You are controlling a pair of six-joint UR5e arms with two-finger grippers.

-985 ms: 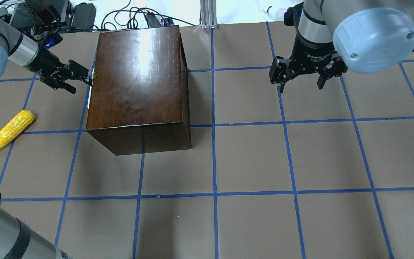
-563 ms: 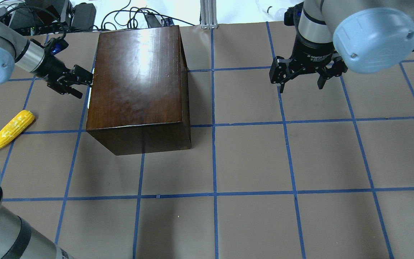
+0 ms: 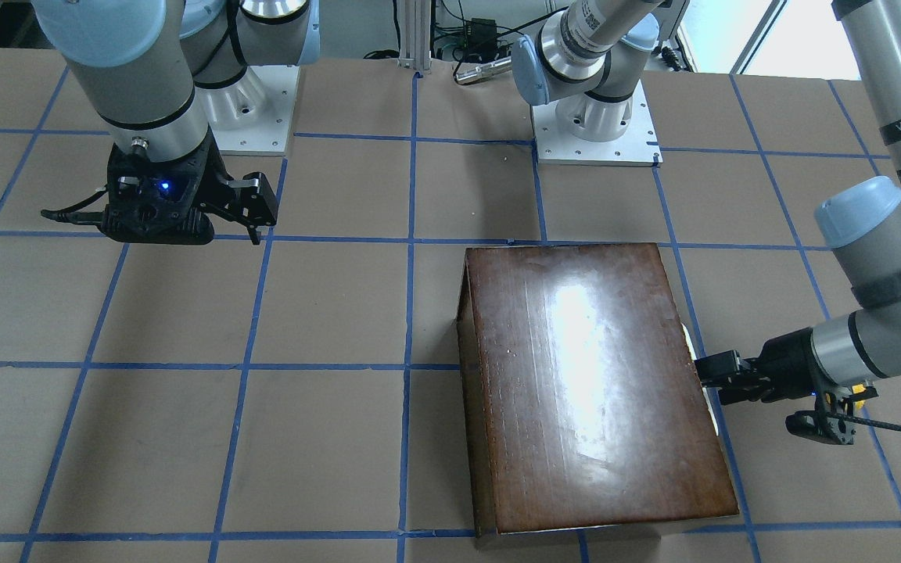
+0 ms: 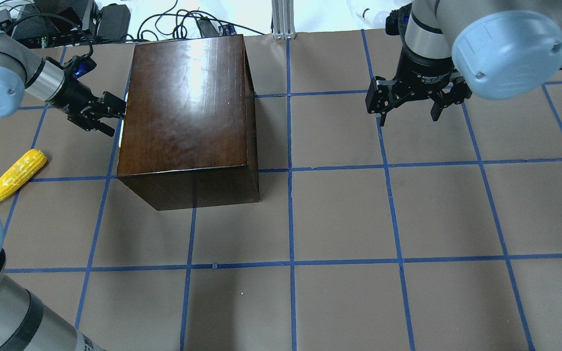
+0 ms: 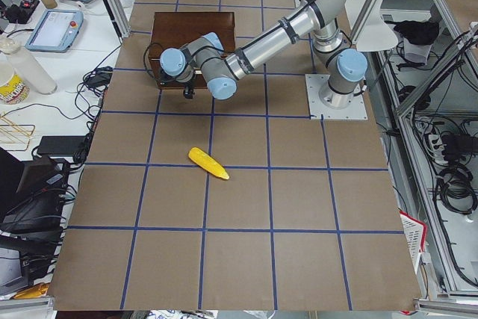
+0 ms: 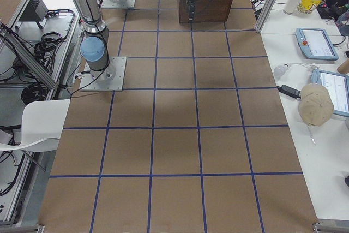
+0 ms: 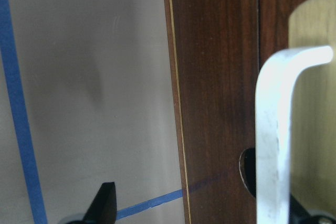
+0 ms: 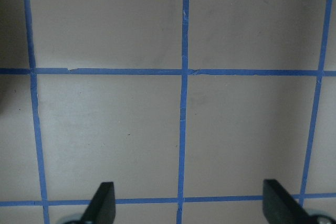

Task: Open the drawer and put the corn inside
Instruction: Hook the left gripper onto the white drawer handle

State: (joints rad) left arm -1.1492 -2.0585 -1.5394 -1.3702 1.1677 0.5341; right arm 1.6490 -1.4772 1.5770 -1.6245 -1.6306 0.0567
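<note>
The glossy dark-brown box (image 4: 188, 107) stands at the far left of the table and also shows in the front view (image 3: 599, 383). Its drawer is shut. The dark front panel (image 7: 215, 77) and the metal handle (image 7: 273, 129) fill the right half of the left wrist view. My left gripper (image 4: 115, 117) is open at that front face, one finger on each side of the handle (image 7: 210, 211), and it grips nothing. The yellow corn (image 4: 17, 175) lies on the table left of the box, apart from both grippers. My right gripper (image 4: 408, 117) hangs open and empty over the far right of the table.
The brown table top (image 4: 339, 219) is marked with blue tape lines. Cables and power bricks (image 4: 115, 19) lie beyond the far edge. The arm bases (image 3: 595, 133) stand on the robot's side of the table.
My left gripper has moved in closer to the box's front face and the arm's wrist has swung further back. The corn, the box and the right arm have not moved.
</note>
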